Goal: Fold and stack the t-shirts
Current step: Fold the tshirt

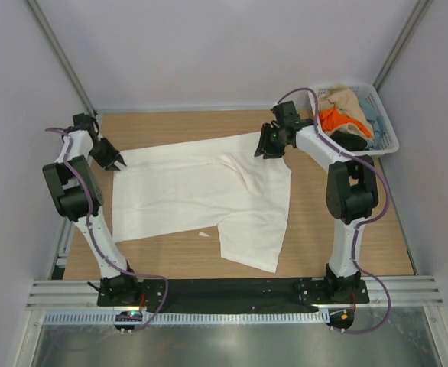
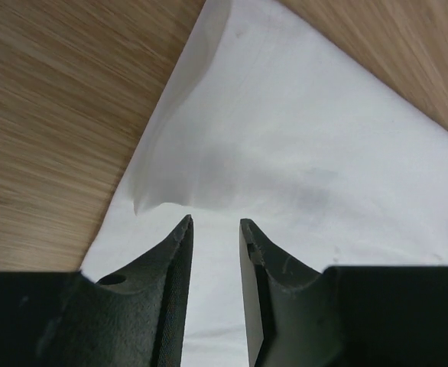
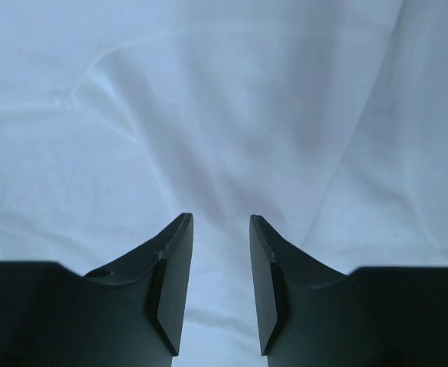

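White t-shirt [image 1: 193,191]: limp, light (wrinkles easily); we'd pinch corners. Left gripper [image 2: 215,222] & right gripper [image 3: 220,219] both parted, empty.

The basket [image 1: 386,147] wall hides little of the piled t-shirts [image 1: 332,118]. The white speck [image 1: 204,234] beside the white t-shirt [image 1: 201,191] is too small to identify. Both wrist views crop that shirt.

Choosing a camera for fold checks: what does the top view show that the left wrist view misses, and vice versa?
Top only: the whole white shirt, the right gripper over its far edge, the basket of other shirts. Left wrist only: a raised fold at the shirt's corner, and nothing between the left gripper's open fingers. Both: that gripper, the shirt, the wooden table.
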Controlling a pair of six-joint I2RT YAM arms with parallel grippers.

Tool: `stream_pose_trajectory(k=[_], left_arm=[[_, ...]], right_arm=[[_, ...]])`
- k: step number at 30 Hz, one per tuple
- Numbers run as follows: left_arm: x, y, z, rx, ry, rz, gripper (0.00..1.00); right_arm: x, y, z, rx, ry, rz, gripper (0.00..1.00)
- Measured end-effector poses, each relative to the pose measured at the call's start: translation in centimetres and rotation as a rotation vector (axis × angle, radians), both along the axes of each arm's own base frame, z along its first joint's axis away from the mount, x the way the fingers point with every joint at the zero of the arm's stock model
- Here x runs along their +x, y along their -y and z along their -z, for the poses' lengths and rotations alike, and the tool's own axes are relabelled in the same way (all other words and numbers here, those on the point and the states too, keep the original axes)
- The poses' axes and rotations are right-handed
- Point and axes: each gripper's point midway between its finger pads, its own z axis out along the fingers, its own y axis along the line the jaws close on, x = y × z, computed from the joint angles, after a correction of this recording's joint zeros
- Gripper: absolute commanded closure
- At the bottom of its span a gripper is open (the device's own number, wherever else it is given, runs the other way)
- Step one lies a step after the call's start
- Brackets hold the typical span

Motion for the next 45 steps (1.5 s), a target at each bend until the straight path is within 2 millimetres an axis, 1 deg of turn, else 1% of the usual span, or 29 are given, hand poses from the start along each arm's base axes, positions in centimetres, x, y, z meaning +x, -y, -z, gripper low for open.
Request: stream_pose_trajectory(k=[2, 5, 7, 8, 9, 11, 13, 14, 17, 20, 23, 31, 35, 39, 45], left_arm=[[-0.4, 0.2, 0.6, -0.013, -0.017, 0.001, 0.7], [-0.4, 0.0, 1.0, -0.019, -0.02, 0.011, 0.75], [-0.4, 0.1, 1.1, -0.015, -0.022, 0.019, 0.72], [-0.3, 0.3, 1.1, -0.008, -0.02, 0.026, 0.67], [-0.2, 0.4, 1.0, 0.001, -0.013, 0.034, 0.66], [-0.3, 1.6, 0.6, 0.015, 0.0, 0.06, 0.65], [-0.5, 3.9, -0.3, 0.021, 0.016, 0.111, 0.66], [-0.6, 5.1, -0.7, 0.021, 0.024, 0.135, 0.67], [-0.7, 9.6, -1.9, 0.003, 0.061, 0.227, 0.7], [-0.9, 13.7, -2.2, -0.036, 0.079, 0.313, 0.73], [-1.3, 16.1, -2.2, -0.073, 0.081, 0.362, 0.76], [-1.6, 20.7, -2.6, -0.144, 0.099, 0.466, 0.75], [-1.6, 22.4, -2.9, -0.177, 0.108, 0.509, 0.74], [-1.8, 23.8, -3.1, -0.207, 0.114, 0.544, 0.73], [-1.9, 24.6, -3.2, -0.23, 0.118, 0.565, 0.73]], right_arm=[[-2.7, -1.2, 0.8, 0.045, -0.039, -0.054, 0.6], [-5.5, -0.9, 2.9, 0.071, -0.109, -0.08, 0.59], [-7.2, -0.4, 4.3, 0.079, -0.157, -0.084, 0.55], [-8.0, -0.2, 4.9, 0.081, -0.179, -0.085, 0.55], [-8.8, 0.0, 5.4, 0.081, -0.196, -0.087, 0.54], [-10.0, 0.3, 5.8, 0.084, -0.217, -0.088, 0.54], [-10.9, 0.4, 5.9, 0.093, -0.224, -0.093, 0.54], [-11.2, 0.4, 5.8, 0.099, -0.223, -0.095, 0.54], [-11.9, 0.3, 6.0, 0.118, -0.218, -0.098, 0.57], [-12.3, 0.0, 6.2, 0.141, -0.224, -0.1, 0.62], [-12.4, -0.4, 6.3, 0.168, -0.226, -0.098, 0.66], [-12.1, -1.1, 6.0, 0.215, -0.216, -0.094, 0.66], [-12.2, -1.2, 6.0, 0.224, -0.22, -0.09, 0.66], [-12.6, -1.2, 6.3, 0.225, -0.234, -0.086, 0.66], [-12.8, -1.2, 6.4, 0.23, -0.243, -0.087, 0.66]])
